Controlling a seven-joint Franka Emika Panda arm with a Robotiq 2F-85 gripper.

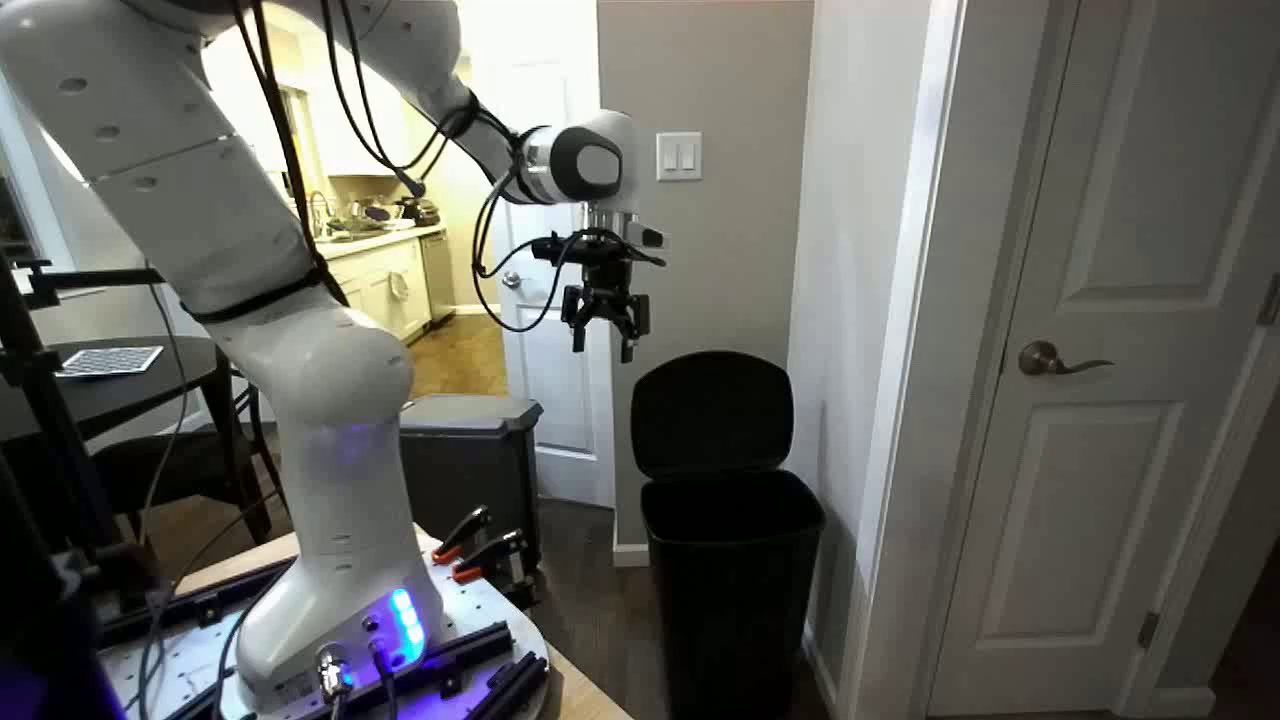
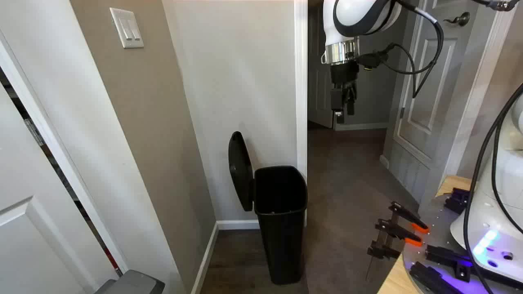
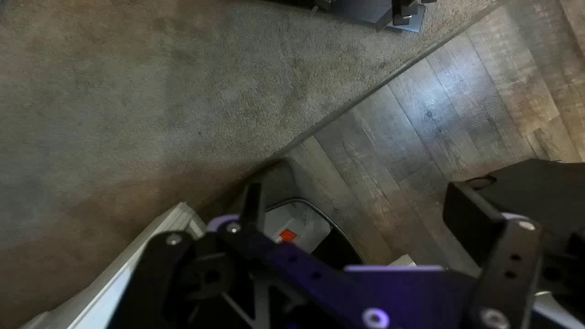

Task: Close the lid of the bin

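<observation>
The black bin point(image 1: 735, 610) stands on the floor by the wall, and it also shows in an exterior view point(image 2: 282, 245). Its black lid point(image 1: 712, 415) is raised about upright at the rim, on the bin's wall side; it is open in both exterior views point(image 2: 240, 171). My gripper point(image 1: 603, 345) points down, open and empty, above the height of the lid and apart from it; it also hangs in the air here point(image 2: 345, 113). In the wrist view my fingers point(image 3: 361, 214) are wide apart. The bin's rim point(image 3: 315, 208) shows between them, with pale contents and a red patch inside. The lid is hidden there.
Another dark bin with a grey top point(image 1: 470, 412) stands between the robot base and the white door. Black and orange clamps point(image 2: 398, 230) stick out from the robot's table edge. Walls point(image 1: 705, 270) stand close behind and beside the bin. A white door frame point(image 3: 176, 219) is near it.
</observation>
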